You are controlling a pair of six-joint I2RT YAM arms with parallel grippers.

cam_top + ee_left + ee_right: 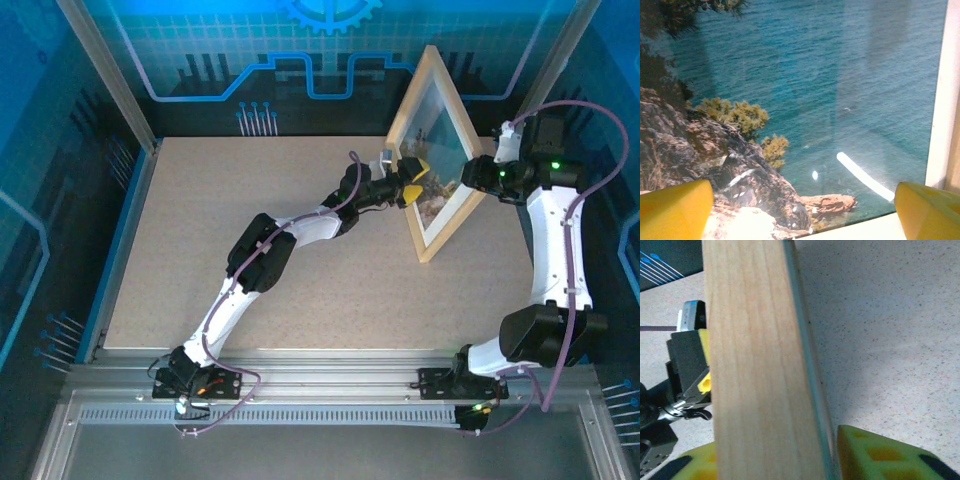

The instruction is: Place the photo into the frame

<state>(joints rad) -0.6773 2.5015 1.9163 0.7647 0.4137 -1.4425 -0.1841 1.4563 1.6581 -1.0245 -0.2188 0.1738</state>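
From the near edge of the worktop (190, 220), the left arm (255, 262) reaches diagonally toward the far right corner. The right arm (556, 245) runs along the right edge. Between their tips the frame (432, 245) stands on edge in the far right part of the worktop, tilted, not lying flat. The left gripper (411, 186) faces its front with jaws spread wide, and its yellow fingers (675, 212) are well apart and clasp nothing. The photo (840, 75) sits inside the frame — turquoise sea, rocks and a dark tree, with a white border (939, 100) along its side. The right gripper (476, 176) straddles a wooden rail from the far side, with one pad (890, 457) just beside the wood — whether it clamps the rail I cannot tell.
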